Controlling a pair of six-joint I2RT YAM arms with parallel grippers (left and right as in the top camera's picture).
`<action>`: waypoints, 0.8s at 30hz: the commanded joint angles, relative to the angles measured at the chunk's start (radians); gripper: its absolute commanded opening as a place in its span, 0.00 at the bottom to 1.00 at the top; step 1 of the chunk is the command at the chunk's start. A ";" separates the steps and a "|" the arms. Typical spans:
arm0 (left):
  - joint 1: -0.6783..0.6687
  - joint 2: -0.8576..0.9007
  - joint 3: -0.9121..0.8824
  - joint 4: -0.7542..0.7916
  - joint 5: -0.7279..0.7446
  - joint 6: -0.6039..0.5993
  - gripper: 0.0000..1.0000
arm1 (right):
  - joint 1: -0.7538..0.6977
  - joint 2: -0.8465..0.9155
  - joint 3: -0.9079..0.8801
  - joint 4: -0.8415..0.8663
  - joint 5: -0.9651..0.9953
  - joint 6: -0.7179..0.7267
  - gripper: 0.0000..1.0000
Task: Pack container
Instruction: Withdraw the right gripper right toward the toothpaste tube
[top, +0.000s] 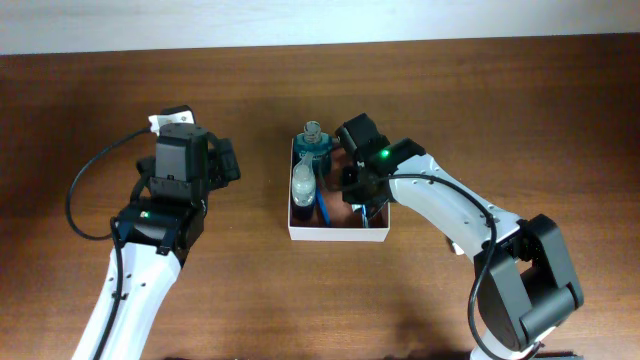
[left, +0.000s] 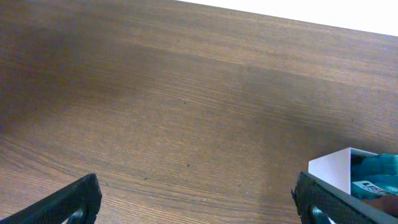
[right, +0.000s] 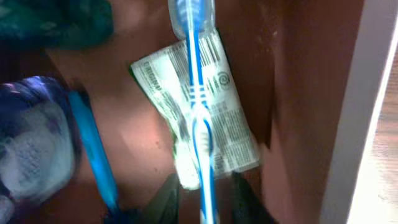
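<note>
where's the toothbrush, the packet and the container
toothbrush (right: 196, 74), right wrist view, middle of its blue and white handle
packet (right: 233, 124), right wrist view, printed face right of the brush
container (top: 330, 236), overhead view, its near white wall

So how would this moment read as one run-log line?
right hand: in container, straddling toothbrush, grip unclear | left hand: open over table | already inside: bottles, packet
</note>
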 joint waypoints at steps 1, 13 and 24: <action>0.002 -0.008 0.004 -0.001 -0.007 0.001 0.99 | 0.003 -0.010 0.079 -0.060 0.021 -0.068 0.26; 0.003 -0.008 0.004 0.000 -0.007 0.001 0.99 | -0.214 -0.114 0.232 -0.394 0.096 -0.190 0.47; 0.002 -0.008 0.004 0.000 -0.007 0.001 0.99 | -0.405 -0.113 0.176 -0.425 0.095 -0.291 0.70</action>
